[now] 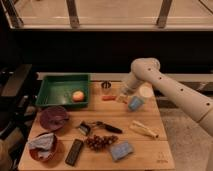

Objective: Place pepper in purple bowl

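The pepper (108,98) is a small slender red-orange piece held in my gripper above the wooden table (145,156), just right of the green tray. My gripper (122,96) hangs well above the table, holding the pepper's right end, on the white arm that reaches in from the right. The purple bowl (54,118) is a dark maroon round bowl at the left of the table, in front of the tray, with nothing in it that I can make out.
A green tray (55,85) holds an apple (78,96). A metal cup (105,85) stands behind the pepper. A white cup (145,91) and a blue object (135,103) lie by the gripper. A red-orange bowl with grey cloth (42,146), remote (75,151), grapes (100,142), black-handled tool (97,126), blue sponge (121,150) and yellow item (144,129) fill the front.
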### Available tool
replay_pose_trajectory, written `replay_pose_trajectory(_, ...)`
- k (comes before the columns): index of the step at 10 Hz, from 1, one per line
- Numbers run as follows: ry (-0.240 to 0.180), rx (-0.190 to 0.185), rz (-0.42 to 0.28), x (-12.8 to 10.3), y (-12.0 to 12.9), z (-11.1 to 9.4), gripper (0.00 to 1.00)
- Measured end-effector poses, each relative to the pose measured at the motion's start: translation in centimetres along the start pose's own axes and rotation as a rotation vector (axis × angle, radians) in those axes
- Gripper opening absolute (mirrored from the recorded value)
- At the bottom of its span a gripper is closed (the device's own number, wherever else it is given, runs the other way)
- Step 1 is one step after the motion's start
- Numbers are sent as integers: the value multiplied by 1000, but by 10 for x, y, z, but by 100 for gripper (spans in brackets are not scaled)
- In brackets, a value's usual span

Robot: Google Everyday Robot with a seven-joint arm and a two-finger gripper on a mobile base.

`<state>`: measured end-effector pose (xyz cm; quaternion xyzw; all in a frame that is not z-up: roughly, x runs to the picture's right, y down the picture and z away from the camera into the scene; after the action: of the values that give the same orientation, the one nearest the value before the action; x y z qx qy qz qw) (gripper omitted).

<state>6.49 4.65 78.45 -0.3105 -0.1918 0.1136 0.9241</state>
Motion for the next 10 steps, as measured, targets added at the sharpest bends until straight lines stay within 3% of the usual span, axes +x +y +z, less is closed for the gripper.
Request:
replay_pose_trajectory(1, -16, -15, -30, -13, 4, 2, 0)
replay_pose_trajectory(7, -5, -14, -45, -13, 6, 1, 0)
replay_pose_trajectory(9, -4, -11, -126, -34, 11, -1, 0)
replay_pose_trajectory(10, -4, -12, -176, -55, 15, 3, 0)
